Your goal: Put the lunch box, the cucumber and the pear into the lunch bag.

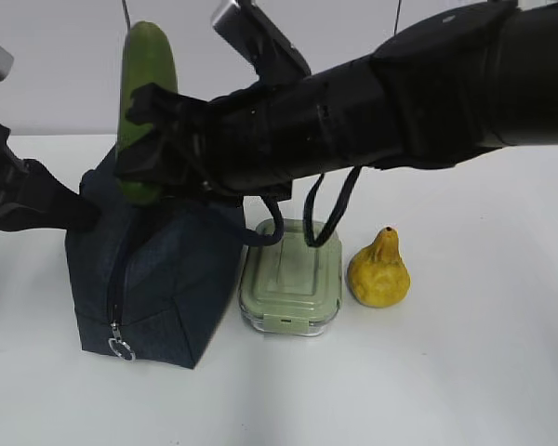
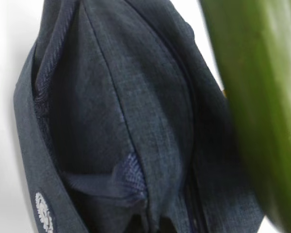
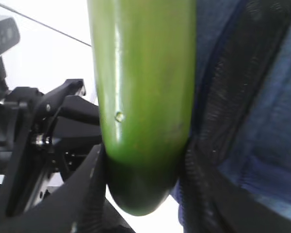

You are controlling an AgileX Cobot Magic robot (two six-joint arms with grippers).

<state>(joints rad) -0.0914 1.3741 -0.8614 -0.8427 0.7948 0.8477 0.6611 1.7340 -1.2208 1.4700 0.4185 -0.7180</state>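
My right gripper [image 1: 153, 160] reaches across to the left and is shut on the dark green cucumber [image 1: 147, 74], holding it upright with its lower end at the top of the navy lunch bag [image 1: 167, 279]. In the right wrist view the cucumber [image 3: 143, 73] sits between my fingers [image 3: 87, 189], next to the bag's fabric [image 3: 262, 121]. My left gripper [image 1: 79, 216] grips the bag's upper left edge. The left wrist view shows bunched bag fabric [image 2: 111, 97] and the cucumber [image 2: 262, 97]; its fingertips just show at the bottom edge. The sage-lidded lunch box [image 1: 291, 274] and yellow pear [image 1: 379, 271] lie on the table to the right of the bag.
The bag's zipper ring pull [image 1: 121, 348] hangs at its front lower end. The bag's handle loops [image 1: 325, 218] hang over the lunch box. The left arm [image 3: 39, 136] shows in the right wrist view, just left of the cucumber. The white table [image 1: 465, 372] stretches right.
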